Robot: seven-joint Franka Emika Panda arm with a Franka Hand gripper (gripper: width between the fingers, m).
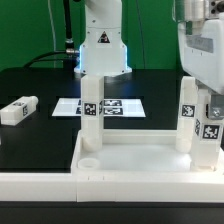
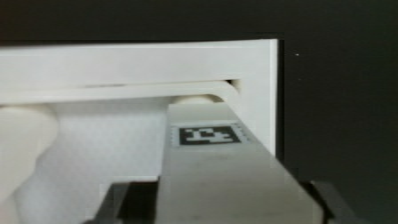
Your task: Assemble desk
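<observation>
Black surface [image 1: 40, 85] stretches back to the arm's white base [image 1: 103, 50]; the fingers [image 2: 132, 206] stand part closed, one on each side of a square white leg, and they grip this held leg [image 2: 217, 170] upright, its tagged face turned to the wrist camera; the held leg's lower end sits at a corner of the desk top slab [image 2: 125, 65], right at a round socket there, though I cannot tell whether it is seated; in the exterior view the held leg [image 1: 210, 130] hangs over the slab's end on the exterior view's right; just beside it, toward the slab's middle, a second leg [image 1: 187, 115] stands upright on the desk top slab [image 1: 140, 160]; a third leg [image 1: 90, 112] stands upright at the slab's corner on the exterior view's left; a loose leg [image 1: 18, 110] lies flat on the surface, well apart from the slab on that same side; the marker board [image 1: 115, 105] lies flat behind the slab; a long white rail [image 1: 35, 182] runs along the slab's front edge.
</observation>
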